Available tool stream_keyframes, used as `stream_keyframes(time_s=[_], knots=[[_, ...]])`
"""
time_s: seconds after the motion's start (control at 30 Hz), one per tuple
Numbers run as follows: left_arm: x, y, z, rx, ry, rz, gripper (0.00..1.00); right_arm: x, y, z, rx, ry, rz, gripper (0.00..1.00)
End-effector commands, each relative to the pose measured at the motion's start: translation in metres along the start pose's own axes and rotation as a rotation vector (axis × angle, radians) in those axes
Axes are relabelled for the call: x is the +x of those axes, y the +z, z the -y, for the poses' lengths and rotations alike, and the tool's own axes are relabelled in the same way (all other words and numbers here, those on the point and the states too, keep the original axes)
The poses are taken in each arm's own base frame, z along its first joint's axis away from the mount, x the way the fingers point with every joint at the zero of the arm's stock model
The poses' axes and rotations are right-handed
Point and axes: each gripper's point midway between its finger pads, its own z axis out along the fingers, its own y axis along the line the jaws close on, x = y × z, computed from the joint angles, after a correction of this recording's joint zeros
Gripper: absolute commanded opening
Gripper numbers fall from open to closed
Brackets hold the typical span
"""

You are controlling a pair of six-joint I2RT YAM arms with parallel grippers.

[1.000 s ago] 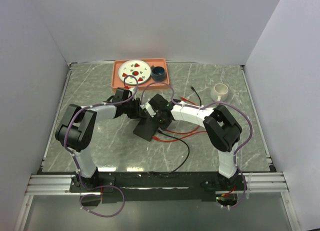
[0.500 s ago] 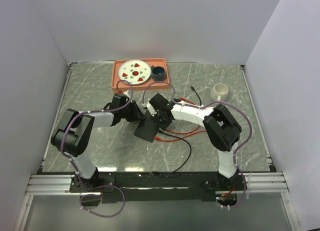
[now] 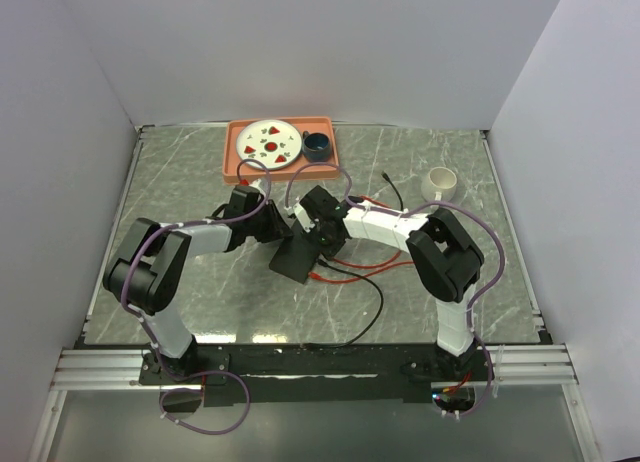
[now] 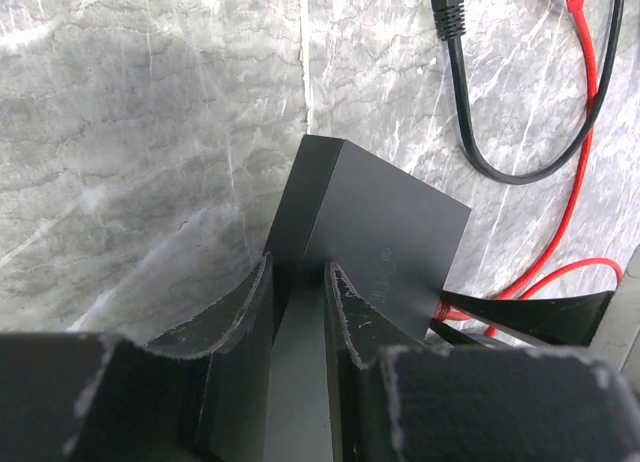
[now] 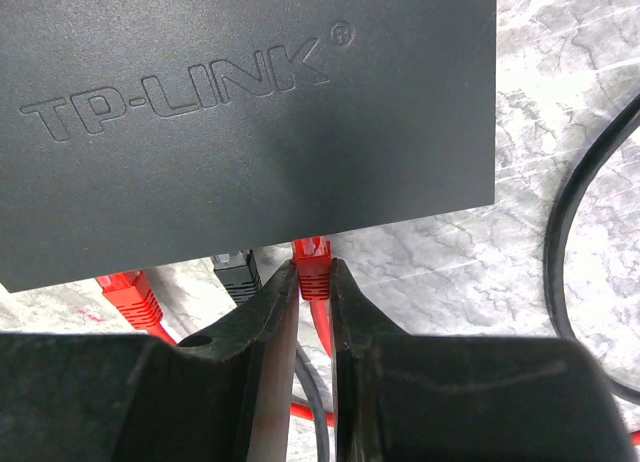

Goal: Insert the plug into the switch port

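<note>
**Seat the plug squarely**

Near the middle of the table [image 3: 180, 182], the left gripper [image 4: 298, 287] pinches one edge of the switch [image 3: 297, 258]. The right gripper [image 5: 313, 282] pinches the red plug [image 5: 313, 254] at the port edge (2 other plugs [image 5: 236, 272] sit beside it). Push straight and level while the left braces.

Left arm [image 3: 195, 234], right arm [image 3: 385, 225]: white links, black joints, purple cables [image 3: 262, 161] (gripper pads [image 4: 235, 327] scuffed).

Room at the switch [image 5: 250, 92] port edge is tight: a black plug [image 5: 236, 272] and another red plug [image 5: 130, 295] sit just beside the plug [image 5: 313, 250] in the right end effector [image 5: 313, 274]. Cables [image 4: 510, 178] cross the surface [image 3: 180, 182] to the right; its left side is open.
</note>
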Motion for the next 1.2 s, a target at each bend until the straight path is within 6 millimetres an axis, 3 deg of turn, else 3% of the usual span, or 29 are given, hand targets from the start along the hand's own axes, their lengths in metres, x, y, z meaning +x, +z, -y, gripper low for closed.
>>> stream_keyframes(time_s=[0.0, 0.23, 0.7, 0.83, 1.03, 1.17], knots=[[0.078, -0.017, 0.068, 0.243, -0.030, -0.317, 0.01, -0.166, -0.055, -0.006, -0.032, -0.044, 0.603, 0.00], [0.081, -0.021, 0.070, 0.244, -0.020, -0.322, 0.01, -0.186, -0.070, -0.006, -0.035, -0.047, 0.676, 0.00], [0.094, -0.020, 0.085, 0.267, -0.001, -0.358, 0.01, -0.209, -0.074, -0.013, -0.084, -0.052, 0.724, 0.00], [0.098, -0.020, 0.084, 0.267, -0.008, -0.365, 0.01, -0.210, -0.073, -0.005, -0.045, -0.018, 0.746, 0.00], [0.112, -0.020, 0.084, 0.271, -0.007, -0.394, 0.01, -0.231, -0.093, 0.001, -0.016, -0.002, 0.838, 0.00], [0.122, -0.019, 0.089, 0.276, -0.001, -0.417, 0.01, -0.241, -0.095, 0.006, -0.007, 0.008, 0.858, 0.00]])
